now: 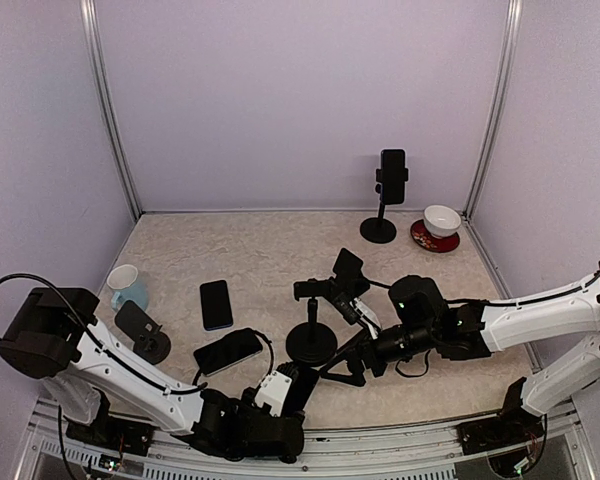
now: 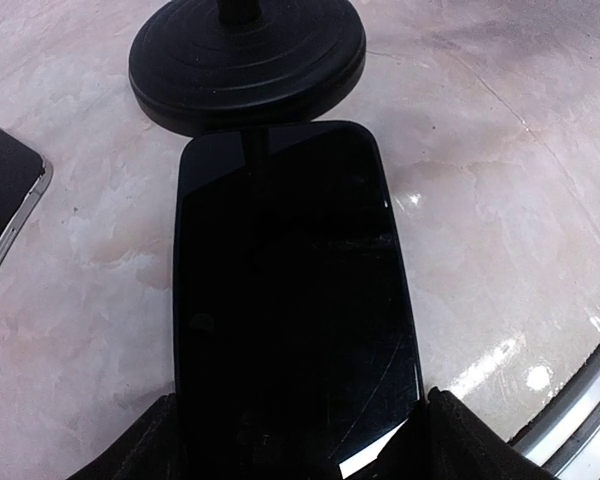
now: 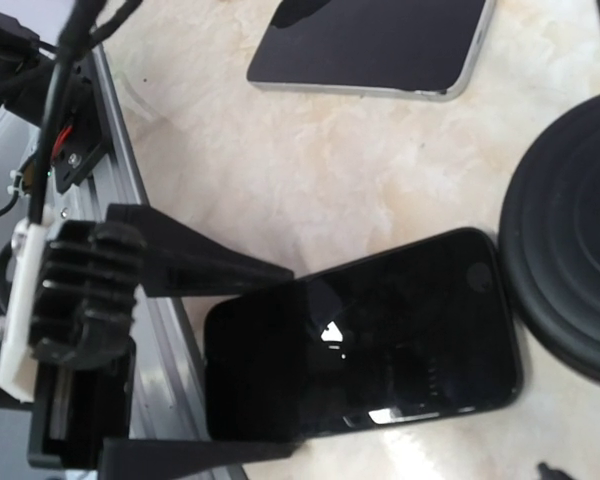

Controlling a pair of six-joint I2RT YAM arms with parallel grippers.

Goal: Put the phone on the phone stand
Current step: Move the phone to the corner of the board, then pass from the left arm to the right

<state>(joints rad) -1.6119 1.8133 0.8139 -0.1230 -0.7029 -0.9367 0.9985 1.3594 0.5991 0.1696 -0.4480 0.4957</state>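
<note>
A black phone [image 2: 290, 300] lies flat on the table, its far end touching the round base of the phone stand [image 2: 248, 55]. My left gripper [image 2: 295, 440] is shut on the phone's near end, one finger against each long side. The right wrist view shows the same grip from the side: the phone [image 3: 400, 320] sits between the left gripper's [image 3: 295, 360] two black fingers, next to the stand's base [image 3: 570, 270]. In the top view the stand [image 1: 312, 325] is upright at the table's centre with an empty clamp on top. My right gripper [image 1: 340, 368] hovers open just right of the base.
Two more phones [image 1: 216, 304] [image 1: 228, 351] lie left of the stand. A low stand [image 1: 140, 328] and a cup [image 1: 127, 285] are at the left. A far stand [image 1: 388, 195] carries a phone, and beside it is a bowl on a red saucer [image 1: 438, 225]. The metal rail [image 3: 130, 180] marks the near edge.
</note>
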